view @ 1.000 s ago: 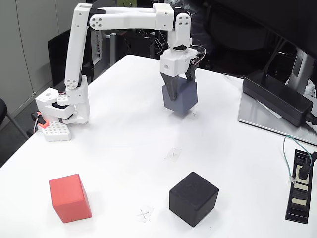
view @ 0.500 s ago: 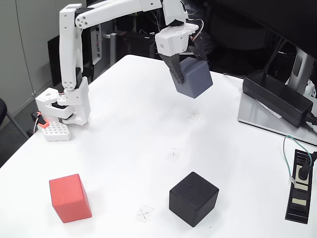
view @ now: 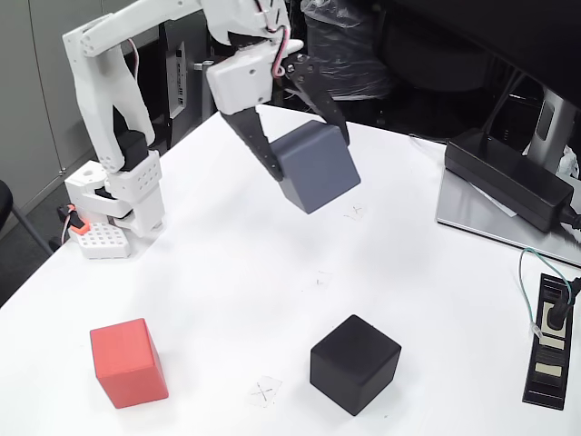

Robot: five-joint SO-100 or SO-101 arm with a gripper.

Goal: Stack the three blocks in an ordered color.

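In the fixed view my gripper (view: 307, 150) is shut on the slate grey block (view: 316, 167), which hangs tilted in the air above the middle of the white table (view: 209, 236). Its dark fingers (view: 258, 143) press on the block's left and upper right sides. The black block (view: 354, 363) rests on the table near the front, below and a little right of the held block. At the front left stands the red block (view: 128, 361), apart from the others.
A black power adapter (view: 508, 178) lies on a grey plate at the right edge. A black power strip (view: 549, 339) with a cable sits at the front right. The arm's base (view: 123, 195) stands at the left edge, with a small white holder (view: 98, 242) beside it.
The gripper has carried the grey block up off the table and then forward and left, toward the camera. The arm still reaches out over the table. The red and black blocks have not moved.
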